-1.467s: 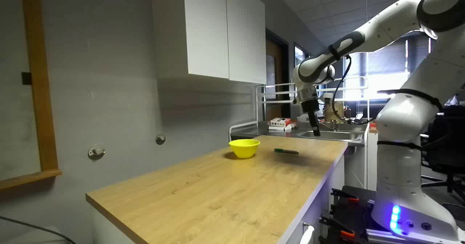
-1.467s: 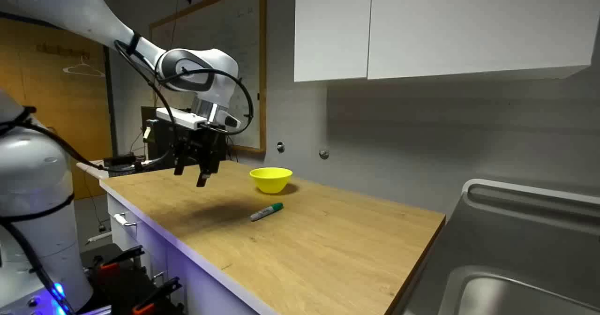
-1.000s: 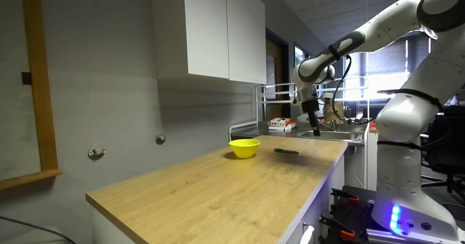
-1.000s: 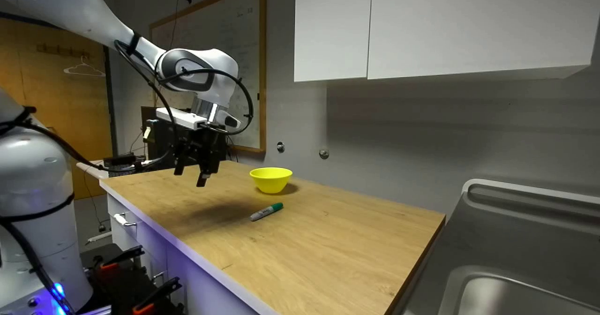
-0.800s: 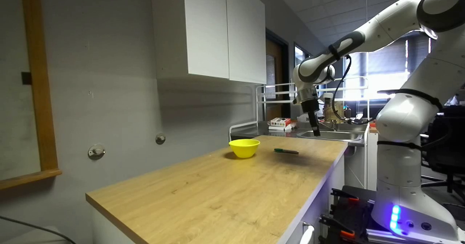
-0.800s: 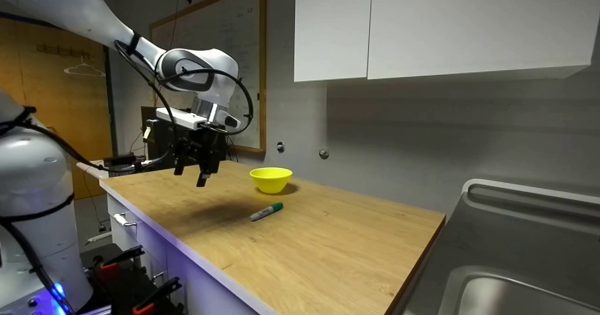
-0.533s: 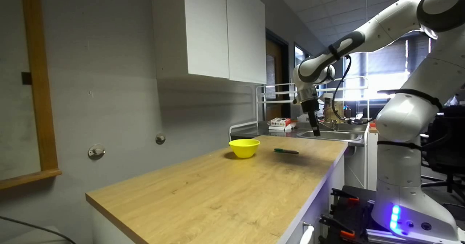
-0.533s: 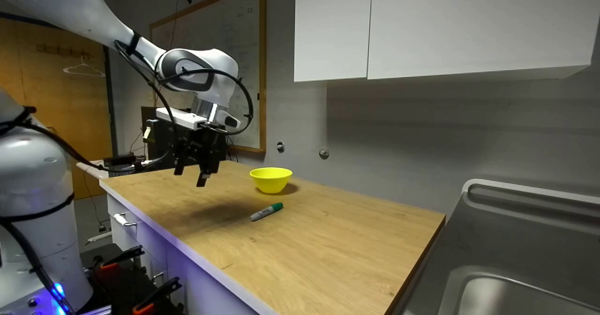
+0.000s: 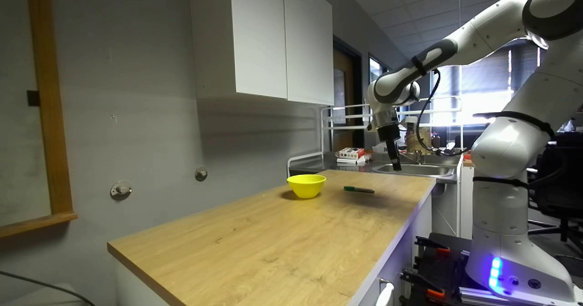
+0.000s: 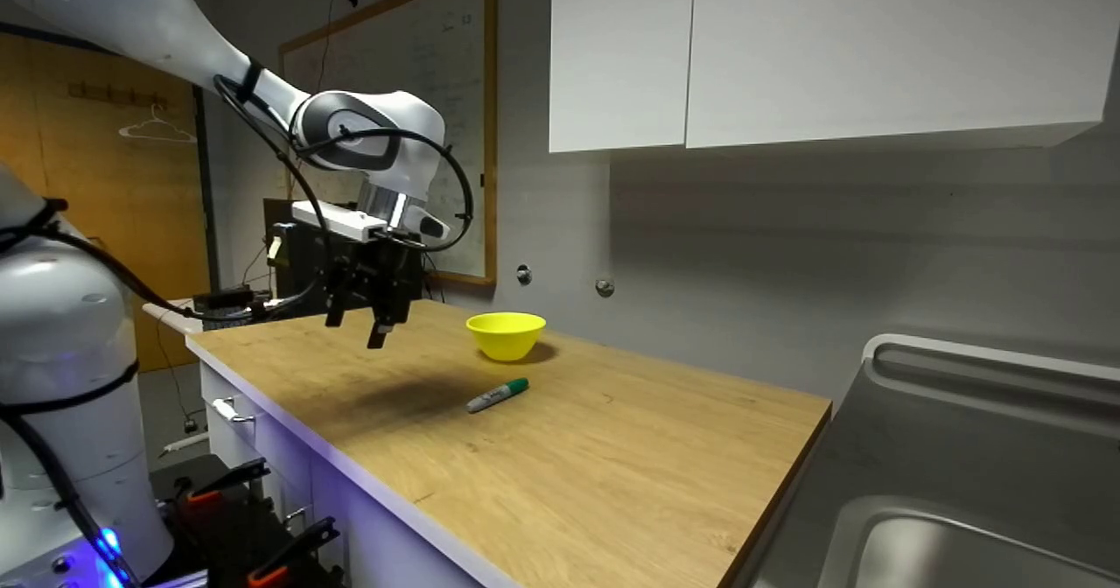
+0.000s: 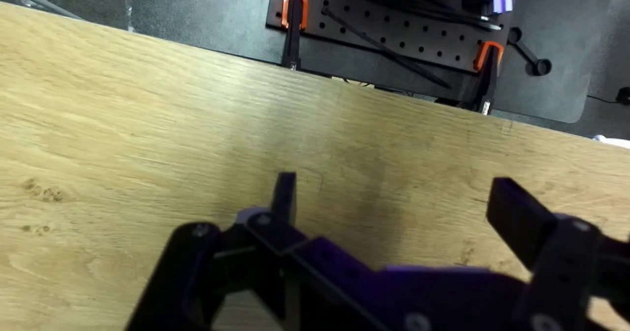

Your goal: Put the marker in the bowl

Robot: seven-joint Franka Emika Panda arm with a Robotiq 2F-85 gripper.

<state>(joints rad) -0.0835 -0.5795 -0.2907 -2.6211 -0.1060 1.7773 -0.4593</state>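
Lying flat on the worktop, the marker sits inboard of every edge, its long axis roughly parallel to the sink-end edge, green cap toward the wall-side edge and grey end toward the robot-side edge. Bare surface extends between the marker and the sink-end edge; the bowl stands upright near the cap, closer to the wall-side edge. The gripper hangs above the worktop, fingers apart, toward the robot-side edge.
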